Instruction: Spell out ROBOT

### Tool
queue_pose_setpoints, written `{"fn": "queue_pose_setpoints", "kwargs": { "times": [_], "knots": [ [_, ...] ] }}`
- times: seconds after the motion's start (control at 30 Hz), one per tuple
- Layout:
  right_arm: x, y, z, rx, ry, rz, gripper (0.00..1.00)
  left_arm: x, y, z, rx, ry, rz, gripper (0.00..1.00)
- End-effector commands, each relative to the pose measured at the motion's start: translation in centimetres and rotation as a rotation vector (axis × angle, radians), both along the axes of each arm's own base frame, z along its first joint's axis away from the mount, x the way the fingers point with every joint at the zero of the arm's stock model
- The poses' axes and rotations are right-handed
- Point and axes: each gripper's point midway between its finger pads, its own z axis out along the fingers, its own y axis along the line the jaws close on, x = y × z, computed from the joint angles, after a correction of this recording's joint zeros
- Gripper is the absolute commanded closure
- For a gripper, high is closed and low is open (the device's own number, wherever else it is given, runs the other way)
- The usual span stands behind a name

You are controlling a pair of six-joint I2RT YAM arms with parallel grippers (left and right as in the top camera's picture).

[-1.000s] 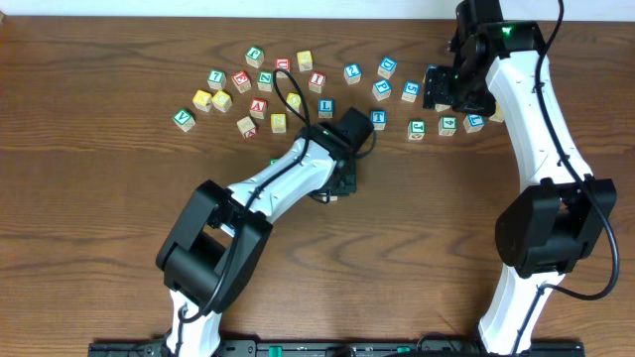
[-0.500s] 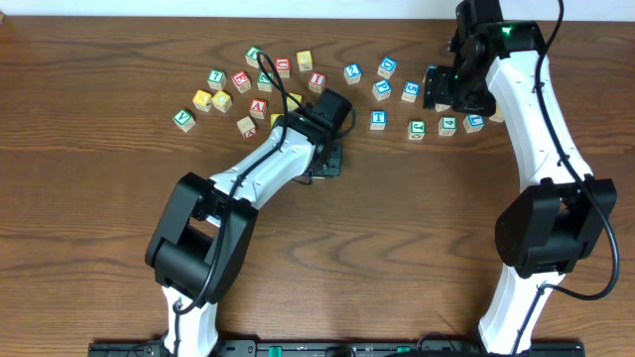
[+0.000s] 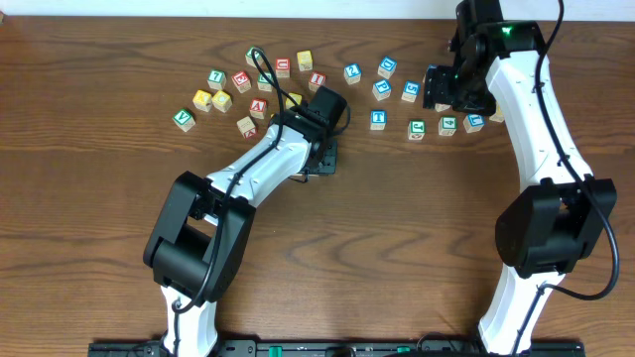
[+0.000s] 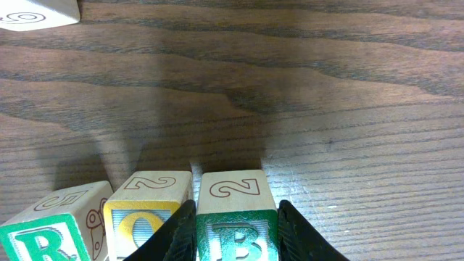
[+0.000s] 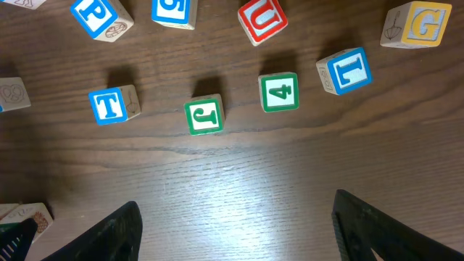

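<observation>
The left tool [image 4: 237, 243] is working further up-left over the brown wooden counter [image 4: 348, 109] than a second ago, clamping the green wooden B cube [image 4: 235, 210]. The cube is standing letter-forward, ending a sideways row beside the yellow O cube [image 4: 148, 214] and green R cube [image 4: 43, 235]. The right tool [image 5: 232, 217] is hanging unmoved, fingers apart.

L arm [image 3: 260, 171] runs from the near-left base, elbow bent out left, forearm angled up & right toward mid-table, wrist tipped down. L gripper [image 4: 237, 212] sits low at the wood, fingers [image 4: 181, 233] pressed on both sides of the B block [image 4: 237, 239], jaws narrow. R arm [image 3: 541, 119] stretches from the near-right base to the far edge, top link bent back left. R gripper [image 5: 238, 230] hangs above the wood, pointing down, fingers spread wide apart.
</observation>
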Motion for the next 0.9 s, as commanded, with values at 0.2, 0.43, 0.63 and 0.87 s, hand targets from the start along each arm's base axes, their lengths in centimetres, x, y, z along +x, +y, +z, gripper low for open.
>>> {"fn": "queue_pose_setpoints", "kwargs": {
  "times": [0.2, 0.43, 0.63, 0.87],
  "knots": [
    [0.02, 0.06, 0.74, -0.017, -0.021, 0.016, 0.21, 0.65, 0.86, 0.36, 0.037, -0.026, 0.03, 0.68],
    [0.03, 0.06, 0.74, -0.017, -0.022, 0.016, 0.21, 0.59, 1.21, 0.33, 0.044, -0.023, 0.073, 0.68],
    [0.02, 0.06, 0.74, -0.017, -0.021, 0.016, 0.21, 0.55, 1.28, 0.32, 0.043, -0.021, 0.09, 0.68],
    [0.02, 0.06, 0.74, -0.017, -0.021, 0.016, 0.21, 0.55, 1.27, 0.32, 0.039, -0.021, 0.103, 0.59]
  ]
}}
